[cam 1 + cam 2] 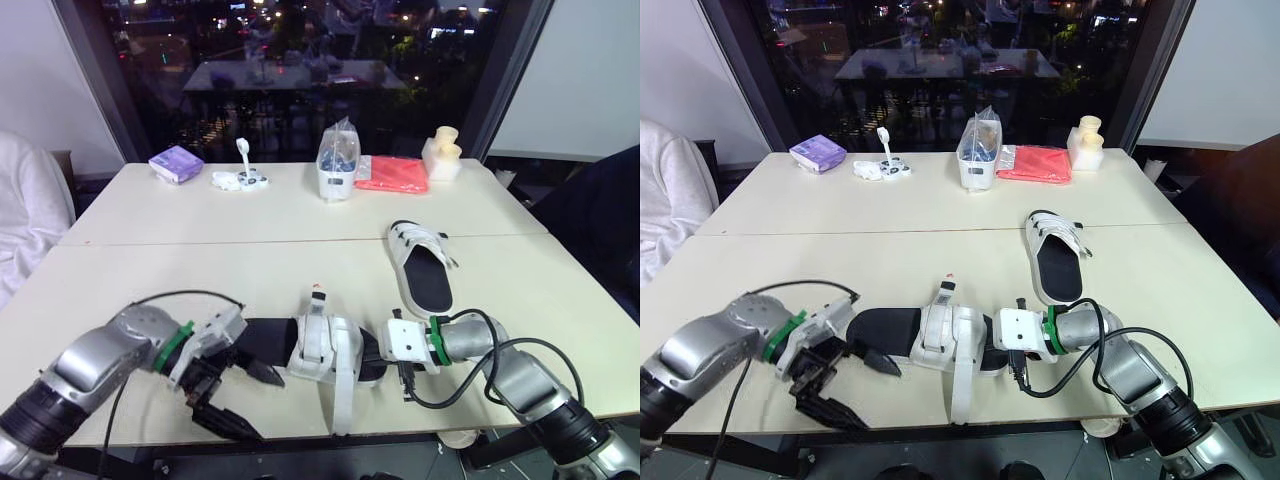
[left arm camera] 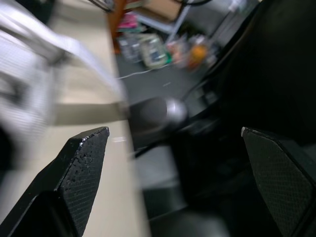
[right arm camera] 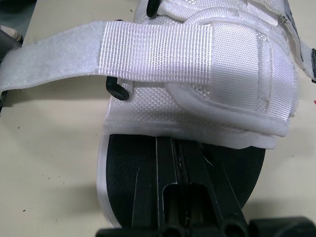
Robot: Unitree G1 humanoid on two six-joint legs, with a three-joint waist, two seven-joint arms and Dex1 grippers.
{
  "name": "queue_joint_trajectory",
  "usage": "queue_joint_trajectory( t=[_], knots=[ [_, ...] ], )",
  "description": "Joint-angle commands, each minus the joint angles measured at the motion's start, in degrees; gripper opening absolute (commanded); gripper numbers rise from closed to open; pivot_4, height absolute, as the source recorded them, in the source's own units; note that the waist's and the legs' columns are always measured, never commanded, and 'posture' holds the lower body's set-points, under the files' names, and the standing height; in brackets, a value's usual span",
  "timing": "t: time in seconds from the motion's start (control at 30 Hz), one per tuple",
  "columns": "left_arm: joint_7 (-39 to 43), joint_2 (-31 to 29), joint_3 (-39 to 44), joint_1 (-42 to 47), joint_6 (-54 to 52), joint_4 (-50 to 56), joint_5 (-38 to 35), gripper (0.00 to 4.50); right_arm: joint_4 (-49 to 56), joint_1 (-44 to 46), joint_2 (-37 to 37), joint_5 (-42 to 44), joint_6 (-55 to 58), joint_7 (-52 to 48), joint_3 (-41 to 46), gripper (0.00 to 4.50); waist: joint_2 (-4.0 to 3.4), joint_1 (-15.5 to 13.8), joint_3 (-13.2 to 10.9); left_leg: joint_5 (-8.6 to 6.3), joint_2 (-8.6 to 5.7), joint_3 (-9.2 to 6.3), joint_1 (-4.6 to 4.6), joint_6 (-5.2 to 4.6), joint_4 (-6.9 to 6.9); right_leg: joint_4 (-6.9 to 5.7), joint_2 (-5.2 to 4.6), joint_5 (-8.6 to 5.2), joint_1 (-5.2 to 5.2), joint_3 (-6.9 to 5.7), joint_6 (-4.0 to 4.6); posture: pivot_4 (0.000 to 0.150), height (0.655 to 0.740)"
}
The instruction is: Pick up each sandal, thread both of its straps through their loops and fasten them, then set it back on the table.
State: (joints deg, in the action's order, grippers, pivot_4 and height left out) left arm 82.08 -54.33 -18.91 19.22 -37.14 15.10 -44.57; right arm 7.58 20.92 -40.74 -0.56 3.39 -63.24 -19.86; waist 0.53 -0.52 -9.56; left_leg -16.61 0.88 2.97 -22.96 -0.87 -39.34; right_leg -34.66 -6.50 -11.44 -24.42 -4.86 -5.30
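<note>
The pale table (image 1: pixel 200 260), two tops butted together, carries everything. The near sandal (image 1: pixel 320 345), white upper on a black footbed, lies crosswise close to the front edge, between the two arms. The far sandal (image 1: pixel 422 268) sits farther back to the right, lengthwise and with its near end close beside the right arm.

The right gripper (image 3: pixel 177 148) reaches in at the near sandal's right end. Its two black fingers are pressed together, flat along the black footbed, with their tips running in under the white upper. Whether they pinch anything there cannot be told.

The left gripper (image 1: pixel 272 410) is at the sandal's other end, just beside the bare black heel part. Its fingers (image 2: pixel 84 163) are spread wide with nothing between them. The upper one points at the footbed and the lower one hangs past the table's front edge.

One long white strap (image 1: pixel 343 400) trails loose from the upper over the front edge. A shorter strap (image 1: pixel 318 305) with a black tip points toward the back of the table.

Along the back of the table are a red cloth (image 1: pixel 393 174), a clear bag (image 1: pixel 337 165), a purple pack (image 1: pixel 176 163) and some small white pieces (image 1: pixel 240 178).
</note>
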Motion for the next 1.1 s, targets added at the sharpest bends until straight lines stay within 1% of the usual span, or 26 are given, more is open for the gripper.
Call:
queue_joint_trajectory(
  t=[0.03,0.13,0.2,0.27,0.47,0.67,0.77,0.9,1.0,1.03,1.07,1.1],
  knots=[
    [-5.3,3.1,1.3,-0.7,-4.9,4.1,-1.5,4.48,-0.5,-1.1,-0.2,-1.7,1.7,-0.2,-1.3,0.00,0.02,-0.1,0.0,0.00,0.00,0.00,0.00,0.00,0.00,0.00,0.00,0.01,0.00,0.00,0.01,0.150,0.7400],
    [-10.3,6.2,-0.5,-2.5,-5.9,5.3,2.5,4.48,1.3,-1.9,-0.4,-1.2,3.2,-0.4,-1.1,0.00,-0.03,-0.1,0.0,0.01,-0.01,-0.01,0.02,0.02,0.00,-0.01,0.01,0.02,0.00,0.00,0.06,0.150,0.7400],
    [-15.0,8.6,-0.7,-4.1,-7.1,6.1,3.7,4.48,2.9,-2.6,-0.6,-1.0,4.3,-0.4,-1.0,0.00,-0.03,-0.1,0.0,0.01,-0.02,0.01,0.06,0.03,0.04,0.00,0.00,0.03,0.03,0.03,0.07,0.150,0.7400],
    [-17.6,10.4,-0.7,-5.5,-7.5,6.6,4.8,4.48,4.1,-3.1,-0.7,-0.9,5.3,-0.3,-0.9,0.00,0.01,-0.2,0.0,0.01,-0.03,0.01,0.05,0.03,0.06,0.00,0.00,0.04,0.03,0.03,0.08,0.150,0.7400],
    [-24.7,15.7,-0.1,-9.3,-11.3,9.0,4.0,4.48,7.9,-4.3,-1.0,-0.5,8.3,-0.4,-0.5,0.00,0.01,-0.2,0.0,0.01,-0.04,0.00,0.02,0.03,0.10,0.06,-0.05,0.02,0.01,0.03,0.11,0.150,0.7400],
    [-32.6,24.7,1.8,-11.7,-14.2,9.2,1.2,4.48,11.1,-5.7,-2.0,-0.4,10.0,-1.0,-0.7,0.00,-0.01,-0.3,0.0,0.00,-0.05,-0.01,0.01,0.03,0.12,0.11,-0.06,0.01,0.01,0.02,0.14,0.150,0.7400],
    [-35.1,27.4,2.5,-11.8,-15.1,9.2,0.7,4.48,11.9,-6.3,-2.7,-0.4,10.3,-1.2,-0.6,0.00,-0.01,-0.2,0.0,0.01,-0.06,-0.03,0.01,0.03,0.12,0.11,-0.06,0.01,0.02,0.02,0.14,0.150,0.7400],
    [-35.6,28.1,2.3,-11.5,-15.9,9.4,0.5,4.48,12.7,-6.6,-3.0,-0.2,10.9,-1.1,-0.6,0.00,-0.01,-0.2,0.0,0.00,-0.06,-0.02,0.01,0.03,0.12,0.12,-0.06,0.00,0.02,0.02,0.15,0.150,0.7400],
    [-35.2,27.5,2.3,-11.4,-16.3,9.5,0.4,3.74,12.8,-6.6,-3.1,0.0,11.1,-1.1,-0.6,0.00,-0.01,-0.3,0.0,0.00,-0.07,-0.02,0.00,0.03,0.12,0.13,-0.06,-0.01,0.02,0.02,0.16,0.150,0.7400],
    [-34.2,26.6,2.0,-11.2,-16.0,9.8,0.8,3.25,12.7,-6.5,-3.1,-0.1,11.1,-1.1,-0.6,0.00,-0.01,-0.3,0.0,0.00,-0.07,-0.02,0.00,0.03,0.12,0.13,-0.06,-0.01,0.02,0.02,0.16,0.150,0.7400],
    [-33.4,26.0,1.7,-11.1,-15.8,10.0,1.0,2.86,12.6,-6.5,-3.1,-0.1,11.1,-1.1,-0.7,0.00,-0.01,-0.2,0.0,0.00,-0.07,-0.02,0.00,0.03,0.12,0.13,-0.06,-0.01,0.02,0.02,0.16,0.150,0.7400],
    [-32.7,25.2,1.9,-11.0,-15.9,10.1,0.9,2.26,12.2,-6.2,-2.8,-0.2,11.0,-0.7,-0.7,0.00,-0.01,-0.2,0.0,0.00,-0.07,-0.02,0.00,0.03,0.12,0.14,-0.06,-0.01,0.01,0.02,0.17,0.150,0.7400]
  ],
)
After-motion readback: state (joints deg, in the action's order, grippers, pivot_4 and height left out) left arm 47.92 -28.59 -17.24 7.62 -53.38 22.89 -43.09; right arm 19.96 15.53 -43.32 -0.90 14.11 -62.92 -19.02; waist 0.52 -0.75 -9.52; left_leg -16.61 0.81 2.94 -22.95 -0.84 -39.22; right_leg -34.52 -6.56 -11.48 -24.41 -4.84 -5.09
